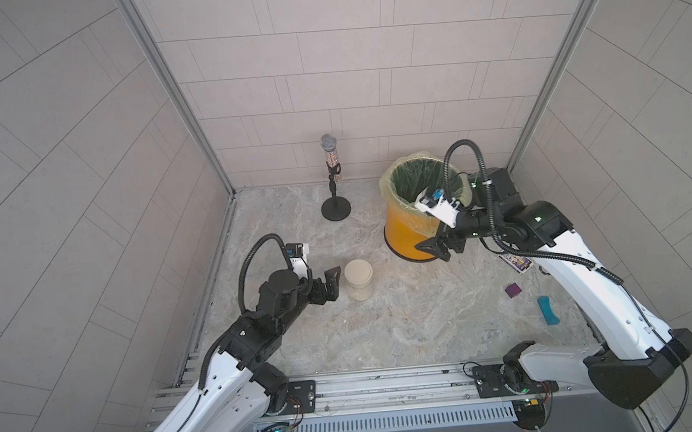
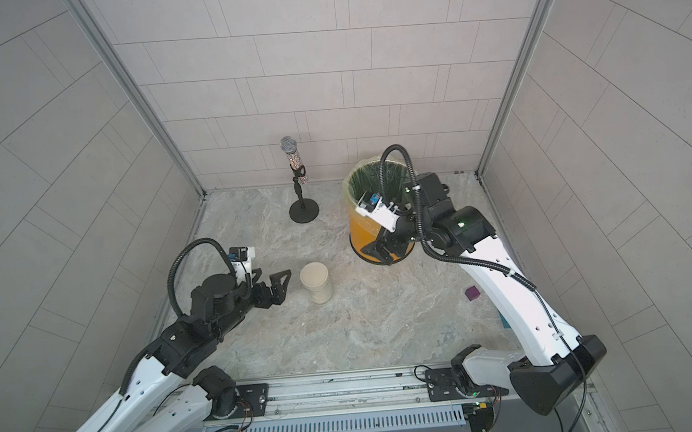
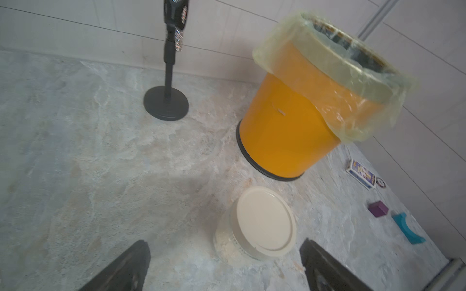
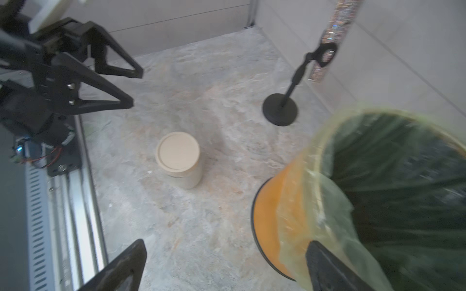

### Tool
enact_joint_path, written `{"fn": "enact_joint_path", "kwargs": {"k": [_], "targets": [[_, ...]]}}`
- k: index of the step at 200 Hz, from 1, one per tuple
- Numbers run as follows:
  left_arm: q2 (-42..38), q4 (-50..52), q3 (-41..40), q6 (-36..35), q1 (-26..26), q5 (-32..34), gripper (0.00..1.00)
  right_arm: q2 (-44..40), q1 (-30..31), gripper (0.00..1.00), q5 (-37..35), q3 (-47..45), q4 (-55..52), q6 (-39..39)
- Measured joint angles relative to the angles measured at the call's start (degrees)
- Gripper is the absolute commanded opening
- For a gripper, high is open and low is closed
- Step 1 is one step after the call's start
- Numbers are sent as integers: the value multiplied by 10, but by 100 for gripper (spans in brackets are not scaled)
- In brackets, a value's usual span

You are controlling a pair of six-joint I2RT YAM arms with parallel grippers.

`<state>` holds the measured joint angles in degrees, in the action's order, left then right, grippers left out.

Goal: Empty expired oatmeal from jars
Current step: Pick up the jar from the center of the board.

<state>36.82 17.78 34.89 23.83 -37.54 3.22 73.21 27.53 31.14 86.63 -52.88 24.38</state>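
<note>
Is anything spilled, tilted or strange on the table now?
Nothing is spilled or tipped: the jar stands upright, lid on. Only the microphone stand, purple block, teal piece, small printed box and small dark ring look unrelated to the task.

The jar (image 1: 358, 280) stands on the table (image 1: 385, 331), left of centre, with oatmeal (image 1: 360, 294) in it. The bin (image 1: 404, 242) stands farther and to its right, the microphone stand (image 1: 336, 211) left of the bin by the far wall. A cube (image 1: 513, 290) and a block (image 1: 547, 310) lie at right.

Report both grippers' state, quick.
Left gripper: open, empty, beside the small clear cream-lidded jar.
Right gripper: open, empty, by the round orange bin.
</note>
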Motion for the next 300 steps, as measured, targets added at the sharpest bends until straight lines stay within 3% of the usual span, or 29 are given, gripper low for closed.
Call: {"fn": "enact_joint_path", "kwargs": {"k": [41, 130, 201, 300], "targets": [[16, 24, 0, 3, -104, 54, 100, 72, 111, 99, -32, 31, -42, 17], [8, 50, -43, 45, -285, 194, 100, 252, 162, 100, -59, 95, -40, -4], [-93, 93, -117, 119, -301, 294, 100, 350, 164, 99, -61, 170, -38, -45], [-116, 101, -148, 152, -301, 304, 100, 398, 206, 99, -106, 209, -42, -80]]}}
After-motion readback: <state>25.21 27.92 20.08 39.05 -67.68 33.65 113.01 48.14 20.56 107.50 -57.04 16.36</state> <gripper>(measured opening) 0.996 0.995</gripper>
